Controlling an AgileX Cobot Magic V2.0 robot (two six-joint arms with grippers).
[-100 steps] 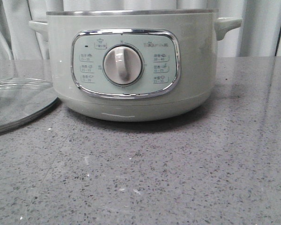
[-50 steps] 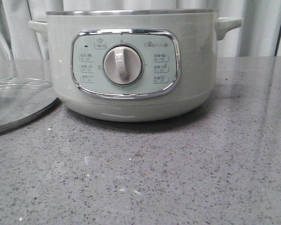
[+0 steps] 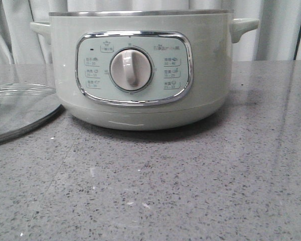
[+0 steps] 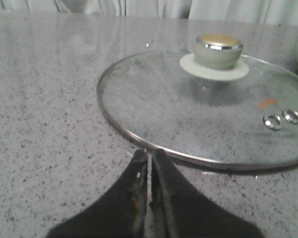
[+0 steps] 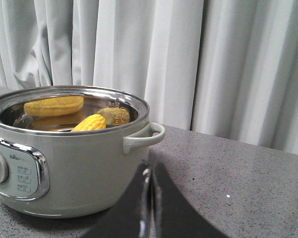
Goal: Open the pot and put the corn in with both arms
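The pale grey-green pot [image 3: 140,70] stands open at the middle back of the table, its white dial facing me. In the right wrist view the pot [image 5: 79,163] has no lid and the yellow corn [image 5: 91,123] lies inside it, reflected in the steel wall. The round glass lid [image 4: 208,109] lies flat on the table to the pot's left, also showing in the front view [image 3: 15,110]. My left gripper [image 4: 150,154] is shut and empty just short of the lid's rim. My right gripper [image 5: 150,171] is shut and empty beside the pot's right handle [image 5: 145,136].
The grey speckled table [image 3: 190,191] stretches in front of the pot. White curtains [image 5: 213,64] hang behind the table. Neither arm shows in the front view.
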